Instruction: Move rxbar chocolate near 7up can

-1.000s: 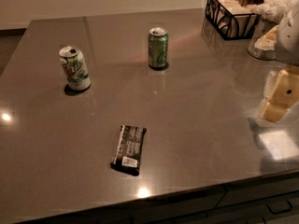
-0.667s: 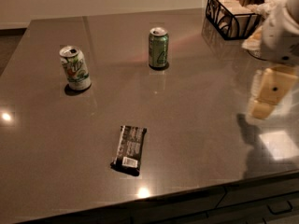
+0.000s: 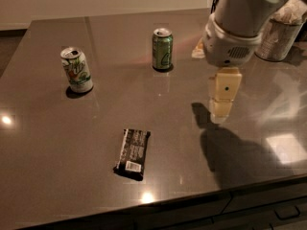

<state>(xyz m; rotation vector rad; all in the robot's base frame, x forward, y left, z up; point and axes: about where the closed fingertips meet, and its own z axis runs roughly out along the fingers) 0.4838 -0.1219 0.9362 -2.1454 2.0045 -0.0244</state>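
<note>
Gripper (image 3: 221, 102) poised above the dark table (image 3: 48, 143).
Left of it and toward the front edge, rxbar chocolate (image 3: 133, 153) lying flat; far left, 7up can (image 3: 76, 69) upright; left and farther back, green can (image 3: 162, 49) upright.

Dim, warm light, with glare spots (image 3: 5, 120) on the glossy counter (image 3: 48, 176).
My jaws hang over its right side, casting a broad dark shadow (image 3: 235, 157) frontward.

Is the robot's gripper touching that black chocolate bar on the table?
Apart. The camera view shows the gripper hanging well to the right of the rxbar chocolate, with a wide stretch of table between them.
</note>
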